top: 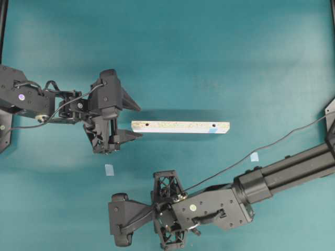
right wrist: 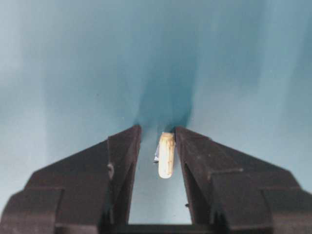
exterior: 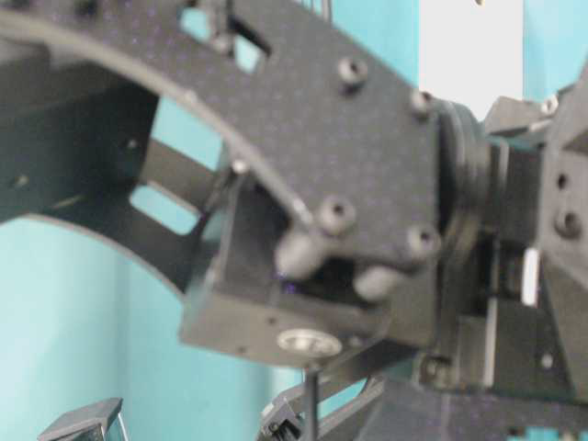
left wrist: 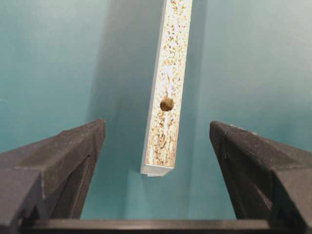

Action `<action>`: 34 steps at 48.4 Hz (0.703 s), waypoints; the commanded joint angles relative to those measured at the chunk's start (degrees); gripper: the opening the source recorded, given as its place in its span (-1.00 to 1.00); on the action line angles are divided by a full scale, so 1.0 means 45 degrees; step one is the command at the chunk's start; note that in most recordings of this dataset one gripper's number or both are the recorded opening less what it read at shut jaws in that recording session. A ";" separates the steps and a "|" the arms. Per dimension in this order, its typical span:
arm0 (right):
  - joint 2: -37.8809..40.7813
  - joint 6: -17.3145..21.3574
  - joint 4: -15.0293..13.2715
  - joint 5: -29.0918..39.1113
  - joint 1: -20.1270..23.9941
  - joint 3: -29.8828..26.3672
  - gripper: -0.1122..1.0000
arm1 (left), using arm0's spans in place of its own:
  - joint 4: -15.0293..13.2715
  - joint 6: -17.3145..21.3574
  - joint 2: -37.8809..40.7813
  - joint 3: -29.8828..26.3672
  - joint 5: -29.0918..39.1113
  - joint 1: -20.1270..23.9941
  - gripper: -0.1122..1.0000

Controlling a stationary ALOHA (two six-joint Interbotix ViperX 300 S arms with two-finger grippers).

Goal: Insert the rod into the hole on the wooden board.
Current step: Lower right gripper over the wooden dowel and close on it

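1. We are at the pick-up step: in the right wrist view the right hand (right wrist: 157, 141) straddles the rod (right wrist: 166, 155), which lies on the teal bench (right wrist: 73, 73) between the two fingers. The right finger looks to be touching it or nearly so, while a sliver of gap shows on the left, so we cannot say it is clamped yet.
2. The left hand (left wrist: 156, 146) stands wide apart and empty, at the near end of the wooden board (top: 180, 127), framing that end without touching.
3. The hole (top: 214, 126) we want sits at the board's far end, by the light-blue mark, well apart from the rod.
4. Next, we judge, the fingers must pinch the rod squarely, lift, and carry it across; a skewed grip would spoil the insertion.
5. We can read no brand, label or writing anywhere.
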 commanded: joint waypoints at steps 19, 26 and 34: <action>-0.0234 -0.0020 -0.0234 0.0020 -0.0039 -0.0039 -0.15 | 0.0039 -0.0117 -0.0156 -0.0176 -0.0098 -0.0059 0.92; -0.0234 -0.0020 -0.0566 0.0039 -0.0039 -0.0020 -0.16 | 0.0039 -0.0117 -0.0176 -0.0176 -0.0098 -0.0059 0.92; -0.0234 -0.0020 -0.0605 0.0098 -0.0059 0.0039 -0.26 | 0.0020 -0.0117 -0.0156 -0.0195 -0.0098 -0.0059 0.92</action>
